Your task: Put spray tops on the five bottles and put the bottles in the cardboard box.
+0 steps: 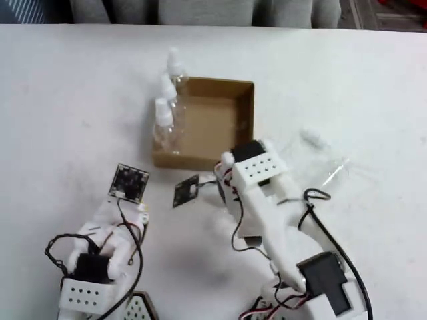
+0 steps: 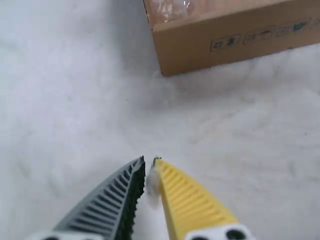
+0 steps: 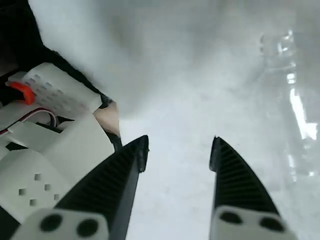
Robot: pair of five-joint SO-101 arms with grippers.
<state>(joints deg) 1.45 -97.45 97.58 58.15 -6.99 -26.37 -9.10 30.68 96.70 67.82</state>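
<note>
The cardboard box (image 1: 217,87) stands in the middle of the table. Three clear bottles with white spray tops (image 1: 165,113) stand in a row at its left wall. Right of the box, another clear bottle (image 1: 333,170) lies on the table, with a loose white spray top (image 1: 310,138) beside it. My left gripper (image 2: 149,162) hovers low over bare table short of the box's corner (image 2: 210,40), shut, with a small white bit I cannot identify between its tips. My right gripper (image 3: 179,147) is open over the table, and the lying clear bottle (image 3: 295,100) is off to one side.
The right arm (image 1: 267,193) stretches from the front right edge to just in front of the box. The left arm (image 1: 100,253) sits at the front left. Loose black cables hang around both arms. The table's left and far right have free room.
</note>
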